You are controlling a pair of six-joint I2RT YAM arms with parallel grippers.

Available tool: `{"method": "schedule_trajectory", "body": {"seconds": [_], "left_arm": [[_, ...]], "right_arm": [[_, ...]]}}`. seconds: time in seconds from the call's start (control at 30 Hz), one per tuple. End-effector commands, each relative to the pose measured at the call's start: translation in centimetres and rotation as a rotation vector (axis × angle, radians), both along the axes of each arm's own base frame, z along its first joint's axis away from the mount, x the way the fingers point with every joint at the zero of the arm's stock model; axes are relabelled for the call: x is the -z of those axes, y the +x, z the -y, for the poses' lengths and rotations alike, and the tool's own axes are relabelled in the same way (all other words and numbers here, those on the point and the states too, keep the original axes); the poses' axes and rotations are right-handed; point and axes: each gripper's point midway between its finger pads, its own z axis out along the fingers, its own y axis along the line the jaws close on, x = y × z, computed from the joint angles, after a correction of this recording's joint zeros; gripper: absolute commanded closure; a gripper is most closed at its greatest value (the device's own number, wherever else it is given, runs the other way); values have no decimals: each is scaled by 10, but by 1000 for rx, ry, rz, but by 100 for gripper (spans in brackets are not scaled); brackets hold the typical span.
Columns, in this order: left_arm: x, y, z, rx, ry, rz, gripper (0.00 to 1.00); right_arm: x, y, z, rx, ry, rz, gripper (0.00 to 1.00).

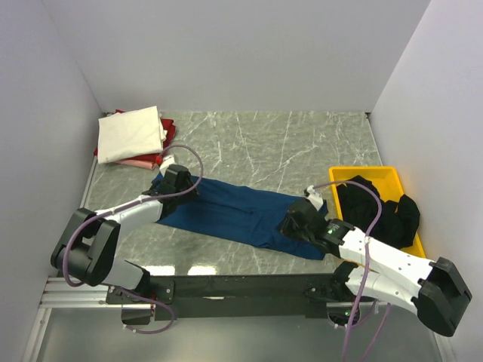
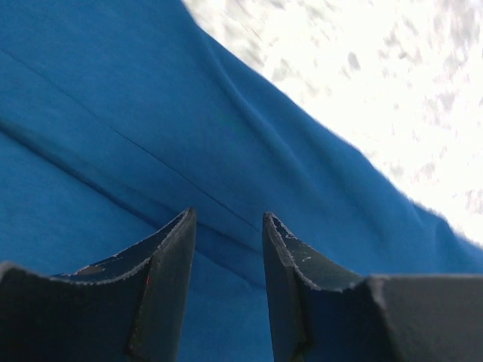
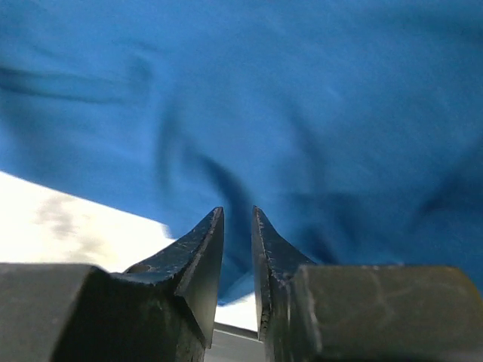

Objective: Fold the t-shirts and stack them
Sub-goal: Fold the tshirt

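Observation:
A dark blue t-shirt [image 1: 234,213] lies folded into a long strip across the middle of the marble table. My left gripper [image 1: 179,181] is low over its left end. In the left wrist view the gripper [image 2: 226,215] is open, with blue cloth [image 2: 113,113] under the tips. My right gripper [image 1: 298,221] is over the shirt's right end. In the right wrist view it [image 3: 238,210] stands a narrow gap apart, with nothing between the fingers and blue cloth [image 3: 302,98] just beyond. A folded cream t-shirt [image 1: 130,134] lies on a red one [image 1: 143,161] at the back left. A black t-shirt [image 1: 381,211] lies in the tray.
The yellow plastic tray [image 1: 392,177] stands at the right edge, close to my right arm. White walls close in the table on the left, back and right. The table's metal front rail [image 1: 226,286] runs along the near side by the arm bases.

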Motion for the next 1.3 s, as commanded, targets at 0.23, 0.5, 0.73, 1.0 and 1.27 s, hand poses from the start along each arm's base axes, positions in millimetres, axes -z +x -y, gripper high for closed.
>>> {"method": "schedule_trajectory", "body": {"seconds": [0.23, 0.5, 0.73, 1.0, 1.27], "left_arm": [[-6, -16, 18, 61, 8, 6, 54], [-3, -26, 15, 60, 35, -22, 56], [11, -39, 24, 74, 95, -75, 63], [44, -50, 23, 73, 175, -173, 66], [53, -85, 26, 86, 135, -240, 66]], "right_arm": [[32, -38, 14, 10, 63, -101, 71], [-9, -22, 26, 71, 78, 19, 68], [8, 34, 45, 153, -2, -34, 59], [38, 76, 57, 209, -76, -126, 59], [60, 126, 48, 174, -125, -227, 59]]}}
